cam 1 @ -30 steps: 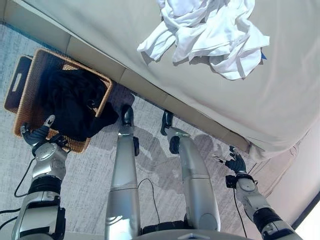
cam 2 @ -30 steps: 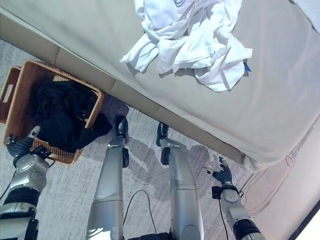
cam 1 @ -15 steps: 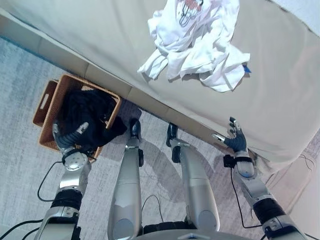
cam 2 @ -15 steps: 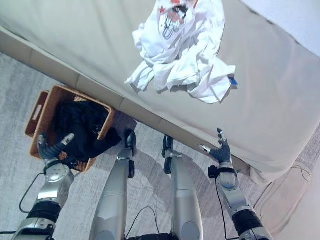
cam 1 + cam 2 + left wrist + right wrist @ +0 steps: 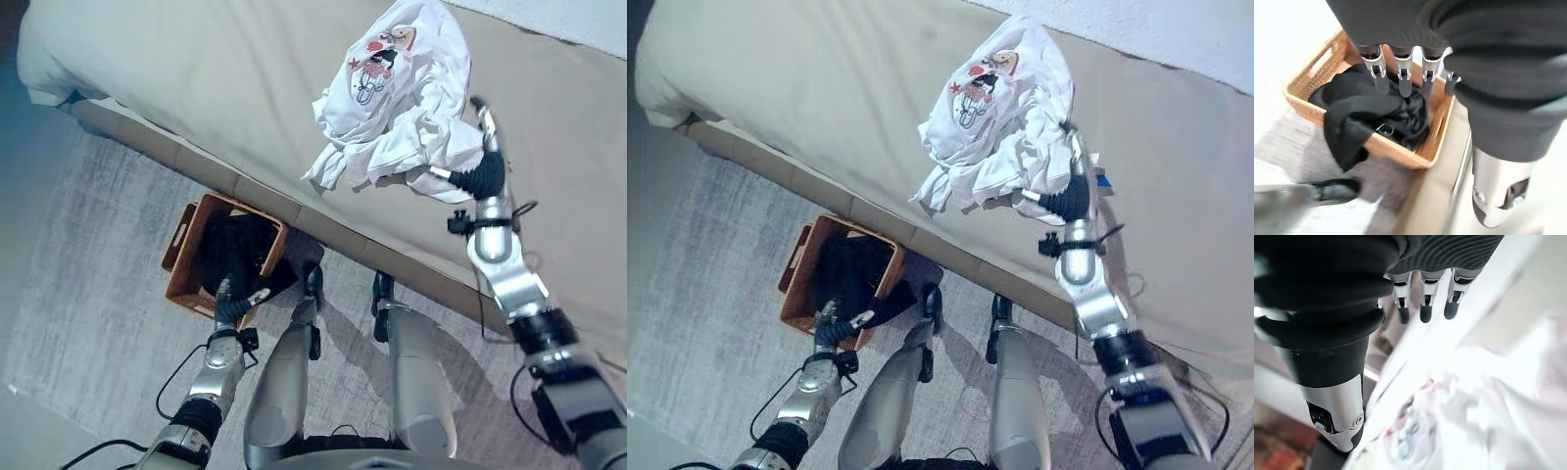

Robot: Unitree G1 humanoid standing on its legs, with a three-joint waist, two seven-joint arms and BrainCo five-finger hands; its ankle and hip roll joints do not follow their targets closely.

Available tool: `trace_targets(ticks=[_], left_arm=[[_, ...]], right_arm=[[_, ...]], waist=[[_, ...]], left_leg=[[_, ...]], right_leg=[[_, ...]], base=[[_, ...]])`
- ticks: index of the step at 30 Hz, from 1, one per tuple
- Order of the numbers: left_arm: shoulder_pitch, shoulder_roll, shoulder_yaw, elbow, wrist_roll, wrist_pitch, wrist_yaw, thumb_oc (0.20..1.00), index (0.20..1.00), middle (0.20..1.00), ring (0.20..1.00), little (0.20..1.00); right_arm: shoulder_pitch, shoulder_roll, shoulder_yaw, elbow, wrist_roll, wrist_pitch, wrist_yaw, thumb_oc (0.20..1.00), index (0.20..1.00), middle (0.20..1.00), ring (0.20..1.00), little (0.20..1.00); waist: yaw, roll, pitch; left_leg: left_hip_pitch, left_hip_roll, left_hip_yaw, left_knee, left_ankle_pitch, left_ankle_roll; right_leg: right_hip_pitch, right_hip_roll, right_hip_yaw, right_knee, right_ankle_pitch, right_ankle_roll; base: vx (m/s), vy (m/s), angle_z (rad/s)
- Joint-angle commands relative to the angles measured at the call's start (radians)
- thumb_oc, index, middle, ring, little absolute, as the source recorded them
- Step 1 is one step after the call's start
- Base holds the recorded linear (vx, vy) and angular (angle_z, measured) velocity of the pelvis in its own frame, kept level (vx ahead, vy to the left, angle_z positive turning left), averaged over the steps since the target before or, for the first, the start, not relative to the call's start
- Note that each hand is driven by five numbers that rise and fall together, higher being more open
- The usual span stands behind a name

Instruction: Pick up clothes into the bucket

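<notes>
Left eye view, white T-shirt (image 5: 392,98): crumpled in a heap on the bed (image 5: 196,88), with a printed cartoon figure facing up on its far part; its folds spill toward the bed's near edge.
Right hand (image 5: 482,174): reached over the bed and held above the near right edge of the white heap; fingers (image 5: 1424,308) straight and released, grasping nothing. In the right wrist view the pale cloth lies just past the fingertips.
Bed: covered in a beige sheet, running across the far side of the scene; its padded beige side panel drops to the floor.
Wicker basket (image 5: 184,257): brown, rectangular, with cut-out handles, standing on the floor close beside the bed's side panel, well apart from the white T-shirt.
Black garment (image 5: 1376,115): bundled inside the basket, one part draped over the near rim and hanging down outside it.
Left hand (image 5: 233,305): low by the basket's near rim, above the draped black cloth; fingers (image 5: 1380,73) straight and relaxed, holding nothing.
Floor (image 5: 88,294): grey carpet with a mottled weave.
</notes>
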Motion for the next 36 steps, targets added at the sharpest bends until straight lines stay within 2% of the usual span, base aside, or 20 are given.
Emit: trace_targets(ticks=[1, 3, 6, 10, 12, 13, 15, 16, 25, 26, 27, 34, 35, 36], left_arm=[[0.014, 0.033, -0.029, 0.018, 0.052, -0.013, -0.009, 1.0, 1.0, 1.0, 1.0, 1.0], [0.011, 0.04, -0.046, 0.015, 0.028, -0.018, -0.021, 1.0, 1.0, 1.0, 1.0, 1.0], [0.002, 0.038, -0.078, 0.011, -0.018, -0.015, -0.033, 1.0, 1.0, 1.0, 1.0, 1.0], [-0.013, 0.028, -0.111, 0.018, -0.041, -0.002, -0.043, 1.0, 1.0, 1.0, 1.0, 1.0], [-0.012, 0.027, -0.118, 0.012, -0.046, 0.001, -0.046, 1.0, 1.0, 1.0, 1.0, 1.0], [-0.016, 0.022, -0.134, 0.023, -0.057, 0.014, -0.054, 1.0, 1.0, 1.0, 1.0, 1.0], [-0.016, 0.027, -0.141, 0.015, -0.058, 0.013, -0.058, 1.0, 1.0, 1.0, 1.0, 1.0], [-0.017, 0.026, -0.143, 0.016, -0.057, 0.015, -0.062, 1.0, 1.0, 1.0, 1.0, 1.0], [-0.078, 0.021, -0.186, 0.001, -0.077, 0.021, -0.07, 1.0, 1.0, 1.0, 1.0, 1.0], [-0.086, 0.018, -0.192, -0.007, -0.078, 0.021, -0.072, 1.0, 1.0, 1.0, 1.0, 1.0], [-0.087, 0.017, -0.191, -0.007, -0.078, 0.021, -0.072, 1.0, 1.0, 1.0, 1.0, 1.0], [-0.115, 0.006, -0.193, -0.022, -0.08, 0.014, -0.055, 1.0, 1.0, 1.0, 1.0, 1.0], [-0.122, 0.007, -0.185, -0.023, -0.079, 0.012, -0.051, 1.0, 1.0, 1.0, 1.0, 1.0], [-0.122, 0.007, -0.18, -0.022, -0.078, 0.01, -0.047, 1.0, 1.0, 1.0, 1.0, 1.0]], right_arm=[[-0.131, -0.078, 0.043, 0.128, -0.01, 0.045, -0.057, 1.0, 1.0, 1.0, 1.0, 1.0], [-0.26, -0.12, 0.103, 0.294, 0.027, 0.07, -0.044, 1.0, 1.0, 1.0, 1.0, 1.0], [-0.391, -0.122, 0.152, 0.516, 0.111, 0.095, -0.028, 1.0, 1.0, 1.0, 1.0, 1.0], [-0.492, -0.111, 0.181, 0.742, 0.215, 0.105, 0.016, 1.0, 1.0, 1.0, 1.0, 1.0], [-0.499, -0.106, 0.171, 0.776, 0.251, 0.101, 0.023, 1.0, 1.0, 1.0, 1.0, 1.0], [-0.52, -0.099, 0.163, 0.881, 0.342, 0.103, 0.071, 1.0, 1.0, 1.0, 1.0, 1.0], [-0.536, -0.101, 0.192, 0.899, 0.324, 0.109, 0.089, 1.0, 1.0, 1.0, 1.0, 1.0], [-0.534, -0.103, 0.204, 0.919, 0.317, 0.114, 0.105, 1.0, 1.0, 1.0, 1.0, 1.0], [-0.593, -0.09, 0.26, 1.04, 0.309, 0.157, 0.188, 1.0, 1.0, 1.0, 1.0, 1.0], [-0.594, -0.086, 0.267, 1.038, 0.302, 0.156, 0.196, 0.366, 0.366, 0.366, 0.366, 0.366], [-0.595, -0.086, 0.267, 1.038, 0.302, 0.156, 0.196, 0.2, 0.2, 0.2, 0.2, 0.2], [-0.617, -0.086, 0.318, 0.915, 0.269, 0.121, 0.141, 0.2, 0.2, 0.2, 0.2, 0.2], [-0.62, -0.091, 0.311, 0.868, 0.281, 0.109, 0.121, 0.2, 0.2, 0.2, 0.2, 0.2], [-0.619, -0.097, 0.303, 0.818, 0.3, 0.096, 0.106, 0.2, 0.2, 0.2, 0.2, 0.2]], waist=[[0.019, 0.018, -0.043], [0.03, 0.024, -0.037], [0.05, 0.03, -0.026], [0.062, 0.037, -0.005], [0.067, 0.039, -0.005], [0.083, 0.044, -0.005], [0.088, 0.045, -0.005], [0.088, 0.039, -0.005], [0.106, 0.049, -0.005], [0.106, 0.05, -0.005], [0.106, 0.05, -0.005], [0.09, 0.031, -0.005], [0.088, 0.03, -0.005], [0.083, 0.025, -0.005]], left_leg=[[0.006, -0.025, -0.035, 0.012, -0.017, 0.007], [0.0, -0.023, -0.043, 0.01, -0.011, 0.003], [-0.007, -0.018, -0.061, 0.004, -0.001, -0.002], [-0.022, -0.02, -0.089, 0.002, 0.011, -0.008], [-0.035, -0.02, -0.096, 0.005, 0.014, -0.009], [-0.067, -0.018, -0.109, 0.007, 0.019, -0.01], [-0.083, -0.015, -0.115, 0.009, 0.023, -0.012], [-0.072, -0.019, -0.121, 0.007, 0.001, -0.015], [-0.131, -0.018, -0.153, -0.016, 0.031, -0.026], [-0.137, -0.019, -0.156, -0.017, 0.033, -0.026], [-0.138, -0.019, -0.156, -0.017, 0.033, -0.026], [-0.148, -0.022, -0.148, -0.01, 0.027, -0.024], [-0.172, -0.019, -0.142, 0.002, 0.047, -0.022], [-0.171, -0.019, -0.137, 0.009, 0.042, -0.021]], right_leg=[[0.032, -0.043, -0.017, -0.035, 0.035, 0.061], [0.023, -0.043, -0.023, -0.018, 0.029, 0.058], [0.011, -0.043, -0.04, 0.011, 0.017, 0.055], [0.001, -0.05, -0.067, 0.031, 0.007, 0.052], [-0.011, -0.052, -0.074, 0.036, 0.003, 0.05], [-0.043, -0.055, -0.089, 0.051, -0.005, 0.048], [-0.057, -0.054, -0.094, 0.053, -0.005, 0.047], [-0.052, -0.057, -0.085, 0.067, -0.04, 0.054], [-0.122, -0.064, -0.108, 0.095, -0.058, 0.045], [-0.132, -0.064, -0.107, 0.097, -0.058, 0.044], [-0.133, -0.064, -0.107, 0.098, -0.058, 0.044], [-0.146, -0.058, -0.086, 0.082, -0.04, 0.047], [-0.158, -0.051, -0.091, 0.064, 0.002, 0.041], [-0.157, -0.049, -0.085, 0.06, 0.007, 0.042]], base=[[0.0, -0.075, 0.06], [0.0, -0.062, 0.04], [0.0, -0.083, 0.17], [-0.01, -0.089, 0.27], [0.0, -0.069, 0.26], [0.0, -0.068, 0.1], [0.04, -0.084, 0.15], [0.09, -0.093, 0.23], [0.01, -0.049, 0.11], [0.0, -0.013, 0.04], [0.0, 0.0, 0.0], [-0.02, 0.015, -0.01], [-0.09, 0.069, -0.02], [-0.09, 0.083, -0.07]])
